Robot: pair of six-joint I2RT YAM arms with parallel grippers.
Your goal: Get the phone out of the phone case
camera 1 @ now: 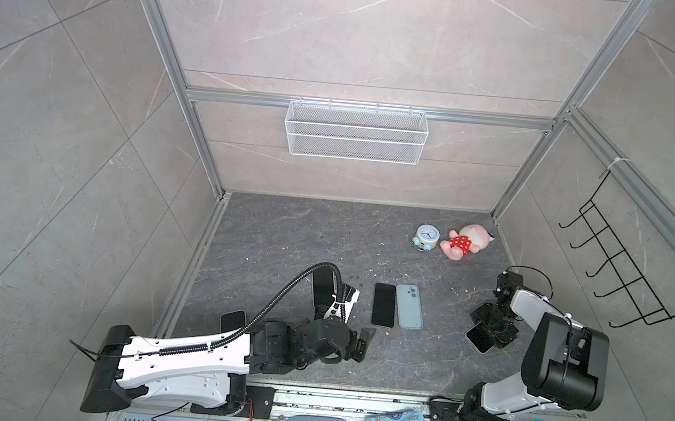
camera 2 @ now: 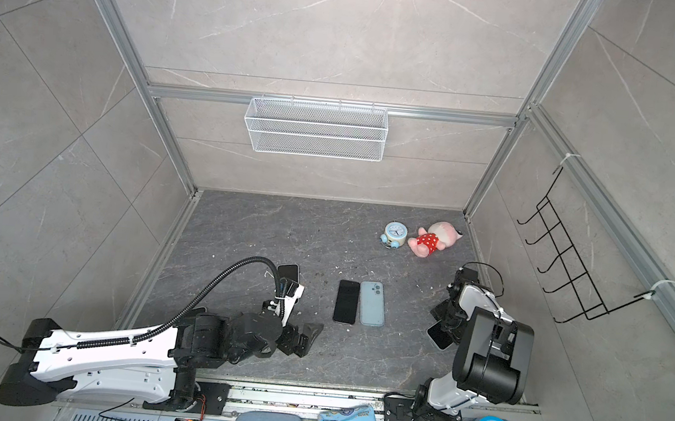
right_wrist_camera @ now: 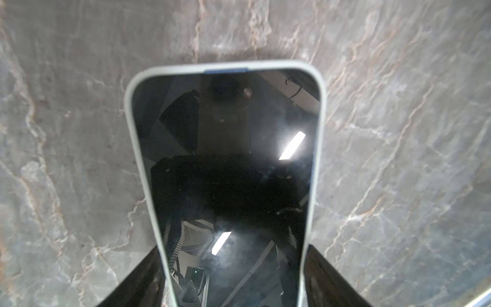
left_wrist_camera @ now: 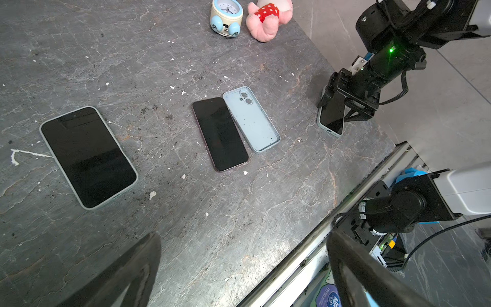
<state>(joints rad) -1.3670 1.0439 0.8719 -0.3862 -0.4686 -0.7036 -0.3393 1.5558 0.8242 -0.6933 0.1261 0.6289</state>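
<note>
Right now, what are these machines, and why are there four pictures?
They are robot arms: a left arm and a right arm, each ending in jaws. Two pictures look down from above; two come from cameras on the wrists. On the table lie a bare phone, an empty case beside it, a cased phone, a clock and a toy. The left jaws are open, holding nothing. The right jaws sit either side of another cased phone; I can't tell if they squeeze it yet.
</note>
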